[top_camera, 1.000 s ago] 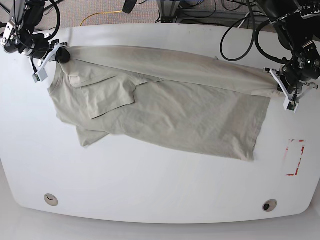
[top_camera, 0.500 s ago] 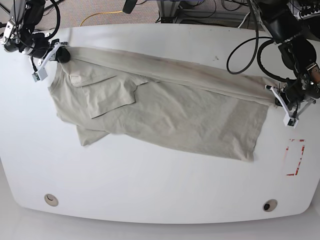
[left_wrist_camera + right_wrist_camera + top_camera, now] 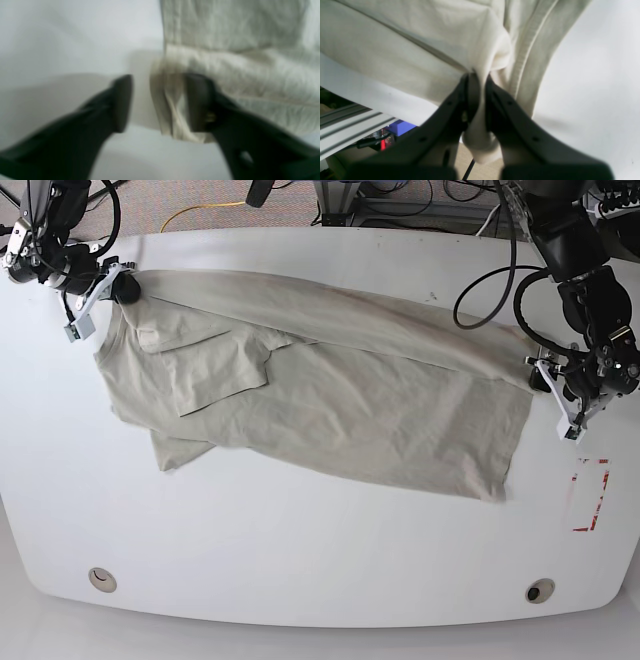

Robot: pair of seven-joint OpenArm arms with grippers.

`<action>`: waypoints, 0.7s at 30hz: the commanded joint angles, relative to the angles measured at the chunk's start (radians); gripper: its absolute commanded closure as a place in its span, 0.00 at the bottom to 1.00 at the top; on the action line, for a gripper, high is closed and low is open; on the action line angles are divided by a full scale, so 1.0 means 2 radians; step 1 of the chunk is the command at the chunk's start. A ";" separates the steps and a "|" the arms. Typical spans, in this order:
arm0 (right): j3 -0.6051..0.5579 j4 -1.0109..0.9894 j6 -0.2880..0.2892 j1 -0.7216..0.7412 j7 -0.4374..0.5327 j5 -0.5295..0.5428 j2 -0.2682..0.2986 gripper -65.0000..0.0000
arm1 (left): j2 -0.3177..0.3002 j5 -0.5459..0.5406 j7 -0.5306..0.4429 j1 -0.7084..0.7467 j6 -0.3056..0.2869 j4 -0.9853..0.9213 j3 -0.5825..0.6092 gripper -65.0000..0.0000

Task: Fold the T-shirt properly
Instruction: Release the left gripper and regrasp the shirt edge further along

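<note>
The T-shirt point(image 3: 330, 395) is shown spread on the white table point(image 3: 320, 570), its long axis running from the right gripper point(image 3: 480, 86), whose jaws are pinched shut on the fabric beside the ribbed collar, toward the left gripper point(image 3: 157, 102), whose jaws stand wide with the hem edge loose between them. With only one end held, any pull is judged likely to drag the cloth askew and spoil the fold.

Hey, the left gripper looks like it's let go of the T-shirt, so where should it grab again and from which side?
Judging by the pictures, regrip the bunched hem corner of the T-shirt at its right end in the base view. The left gripper stands open with that bunched edge between its fingers, so closing there, coming from the table's outer side, seems best. The right gripper pinches the far collar end.
</note>
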 commanded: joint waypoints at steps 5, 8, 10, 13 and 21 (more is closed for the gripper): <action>0.006 0.010 0.001 0.002 0.005 0.006 0.012 1.00 | -0.014 -0.007 0.000 -0.027 0.000 0.012 -0.001 0.28; 0.007 0.010 0.001 0.002 0.006 0.006 0.012 1.00 | -0.016 -0.034 0.016 -0.031 0.000 0.012 -0.001 0.28; 0.007 0.010 0.001 0.005 0.009 0.006 0.012 0.99 | -0.022 -0.062 0.032 -0.031 0.000 0.013 -0.001 0.28; 0.007 0.010 0.001 0.011 0.011 0.007 0.012 0.99 | -0.023 -0.118 0.056 -0.028 0.000 0.029 -0.001 0.29; 0.008 0.008 0.001 0.012 0.011 0.006 0.012 0.99 | 0.019 -0.127 0.034 0.009 0.000 0.088 0.007 0.33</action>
